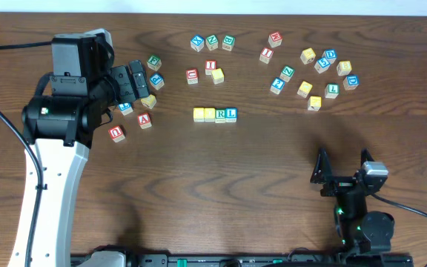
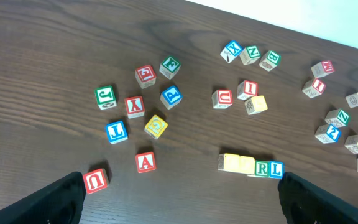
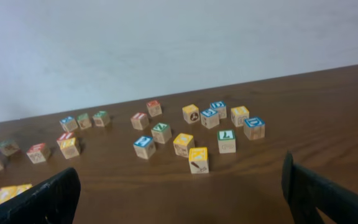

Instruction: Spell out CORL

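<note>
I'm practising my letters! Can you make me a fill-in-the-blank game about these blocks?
The row of blocks in the middle has ___ blocks.
Beside the R block sits a blue block showing the letter ___.
The A block is coloured ___.
Missing words: four, L, red.

Table [image 1: 199, 185]: dark brown, wood grain. Centre row [image 1: 215, 114]: two yellow faces, then R block [image 1: 221, 114] green, L block [image 1: 231, 113] blue. Left of frame: A block [image 1: 144, 120] and U block [image 1: 116, 133], white letters on red faces.
</note>
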Robot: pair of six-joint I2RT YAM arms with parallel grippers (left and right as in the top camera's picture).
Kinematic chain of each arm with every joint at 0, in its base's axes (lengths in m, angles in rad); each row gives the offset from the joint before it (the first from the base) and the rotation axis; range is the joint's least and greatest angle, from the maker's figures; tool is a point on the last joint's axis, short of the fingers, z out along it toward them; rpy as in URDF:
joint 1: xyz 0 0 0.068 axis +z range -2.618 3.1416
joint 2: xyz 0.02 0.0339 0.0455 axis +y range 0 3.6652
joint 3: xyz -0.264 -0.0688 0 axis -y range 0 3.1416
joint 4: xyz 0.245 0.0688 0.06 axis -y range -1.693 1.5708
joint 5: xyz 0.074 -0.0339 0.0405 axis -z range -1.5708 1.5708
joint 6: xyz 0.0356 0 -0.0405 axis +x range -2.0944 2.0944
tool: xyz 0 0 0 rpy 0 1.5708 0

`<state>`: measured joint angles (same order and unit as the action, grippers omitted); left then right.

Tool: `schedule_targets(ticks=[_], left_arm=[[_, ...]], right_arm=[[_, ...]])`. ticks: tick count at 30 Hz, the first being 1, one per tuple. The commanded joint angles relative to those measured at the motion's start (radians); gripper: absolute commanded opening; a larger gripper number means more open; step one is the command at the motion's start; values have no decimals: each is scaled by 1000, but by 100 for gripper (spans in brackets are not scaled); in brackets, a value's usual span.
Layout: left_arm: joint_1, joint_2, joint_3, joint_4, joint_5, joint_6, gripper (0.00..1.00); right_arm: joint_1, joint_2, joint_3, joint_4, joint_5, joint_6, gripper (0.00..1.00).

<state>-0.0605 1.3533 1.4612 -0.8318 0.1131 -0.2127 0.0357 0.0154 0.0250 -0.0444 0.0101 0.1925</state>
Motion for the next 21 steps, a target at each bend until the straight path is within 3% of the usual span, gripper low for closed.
schedule_targets(ticks=[1,21], left_arm=[[4,2,11,-2,-9,2,98],[4,2,11,-2,-9,2,98]], right_arm=[[-9,-11,-19,-15,-10,-15,99],[-9,-10,-19,-31,-13,-14,99]])
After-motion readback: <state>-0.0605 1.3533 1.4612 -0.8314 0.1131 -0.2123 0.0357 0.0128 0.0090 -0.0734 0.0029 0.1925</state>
